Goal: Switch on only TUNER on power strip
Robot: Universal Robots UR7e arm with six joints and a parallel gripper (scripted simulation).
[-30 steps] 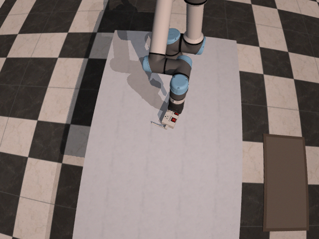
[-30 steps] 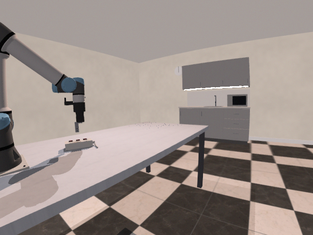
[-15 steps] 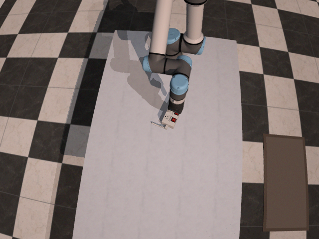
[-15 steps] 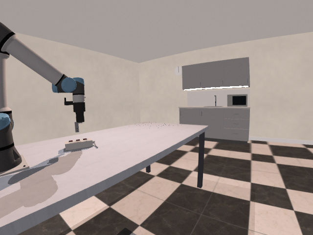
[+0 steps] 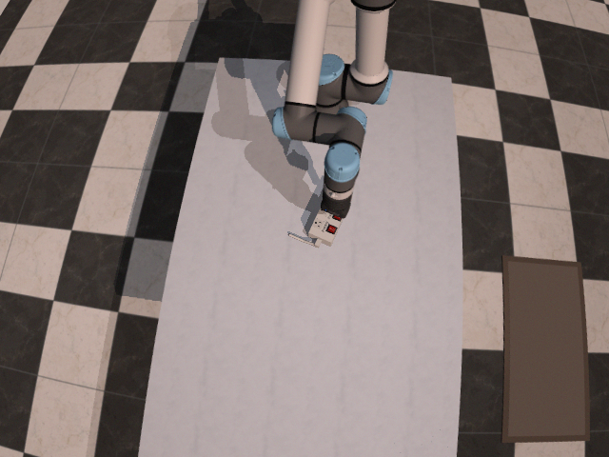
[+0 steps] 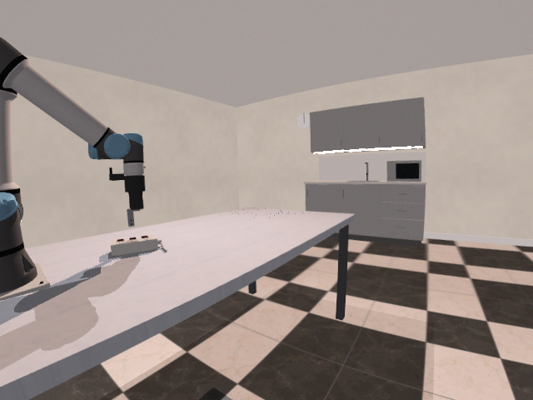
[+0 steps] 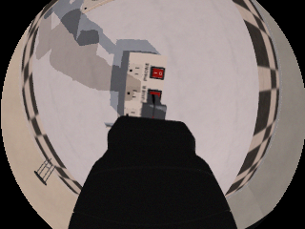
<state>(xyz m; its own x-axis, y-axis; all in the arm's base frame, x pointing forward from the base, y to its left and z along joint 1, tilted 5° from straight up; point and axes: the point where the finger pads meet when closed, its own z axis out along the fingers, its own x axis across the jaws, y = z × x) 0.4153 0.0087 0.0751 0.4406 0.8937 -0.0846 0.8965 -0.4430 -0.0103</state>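
A small white power strip [image 5: 321,229] [image 6: 131,247] [image 7: 132,79] lies flat on the grey table [image 5: 295,344] [image 6: 236,241] [image 7: 210,45], the right way up, with red rocker switches [image 5: 332,228] [image 6: 132,237] [image 7: 158,72] along one side. The labels can be read only in part. My gripper [image 6: 130,219] [image 7: 152,100] is shut on nothing. It points straight down and hangs a short way above the strip, over the switch row. In the wrist view the fingertips cover part of the nearer red switch. In the overhead view the wrist hides the far end of the strip.
A short cable stub [image 5: 301,238] sticks out of the strip's left side. The robot's base [image 6: 12,258] stands at the table's far end. A brown mat [image 5: 545,344] lies on the floor to the right. Kitchen cabinets [image 6: 366,207] stand against the far wall.
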